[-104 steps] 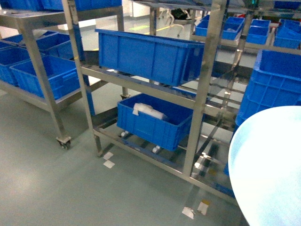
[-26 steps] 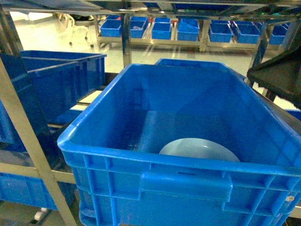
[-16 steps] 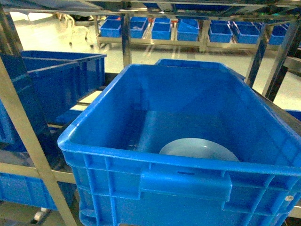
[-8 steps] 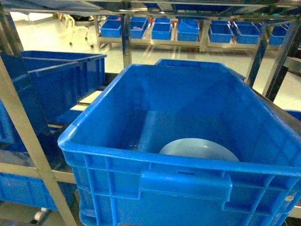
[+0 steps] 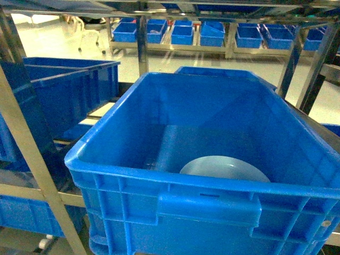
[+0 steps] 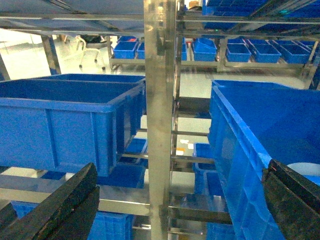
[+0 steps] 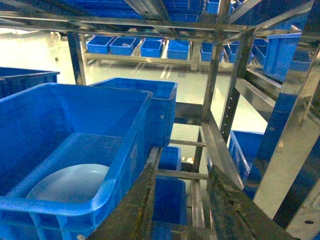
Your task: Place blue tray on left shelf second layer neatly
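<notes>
The blue tray (image 5: 224, 168) lies flat on the floor of a large blue crate (image 5: 159, 204), close to the crate's near wall and a little toward its right side; the near wall hides the tray's front edge in the head view, while the right wrist view shows more of its round, pale face (image 7: 70, 183). The crate sits on a tier of the steel rack (image 5: 32, 154), with an upright post at its left front corner. To the left, across another post (image 6: 159, 110), a second blue crate (image 6: 60, 122) stands on the same level. More small blue bins (image 5: 183, 33) line a shelf far behind. The left gripper (image 6: 170, 200) shows only as two dark fingers at the lower corners of its view, spread wide and holding nothing. The right gripper (image 7: 180, 205) hangs just outside the crate's right wall, its two fingers parted with only a narrow gap and nothing between them.
</notes>
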Tool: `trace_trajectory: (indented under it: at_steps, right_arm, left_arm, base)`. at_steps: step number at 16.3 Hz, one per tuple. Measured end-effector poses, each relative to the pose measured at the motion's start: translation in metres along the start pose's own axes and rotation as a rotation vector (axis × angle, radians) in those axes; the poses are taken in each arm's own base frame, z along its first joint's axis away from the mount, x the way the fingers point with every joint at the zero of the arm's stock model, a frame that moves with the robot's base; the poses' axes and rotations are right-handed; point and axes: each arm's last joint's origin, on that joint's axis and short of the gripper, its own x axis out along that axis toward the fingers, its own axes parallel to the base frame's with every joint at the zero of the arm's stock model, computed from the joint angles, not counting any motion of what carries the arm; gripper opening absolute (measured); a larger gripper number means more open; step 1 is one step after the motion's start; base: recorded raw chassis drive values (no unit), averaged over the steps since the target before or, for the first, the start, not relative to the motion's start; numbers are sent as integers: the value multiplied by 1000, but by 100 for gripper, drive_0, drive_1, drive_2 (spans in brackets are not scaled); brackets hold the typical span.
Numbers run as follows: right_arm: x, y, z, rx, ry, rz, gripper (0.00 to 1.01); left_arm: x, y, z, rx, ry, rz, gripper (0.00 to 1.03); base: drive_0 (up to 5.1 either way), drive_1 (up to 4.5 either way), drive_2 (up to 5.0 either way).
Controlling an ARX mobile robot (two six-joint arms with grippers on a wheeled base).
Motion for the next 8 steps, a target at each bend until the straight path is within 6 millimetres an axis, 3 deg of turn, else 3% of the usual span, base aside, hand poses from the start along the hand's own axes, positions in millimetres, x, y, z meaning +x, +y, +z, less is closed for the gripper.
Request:
trace_trajectory:
  at_steps: [4,8]
  right_arm:
    - [-2,0,-2,3,-7,0,14]
    - [-3,0,-2,3,-12,0,3]
  left_arm:
    - [0,0,0,0,0,0,98]
    - [0,0,0,0,0,0,98]
  base:
    - [0,0,0]
    - [0,0,0]
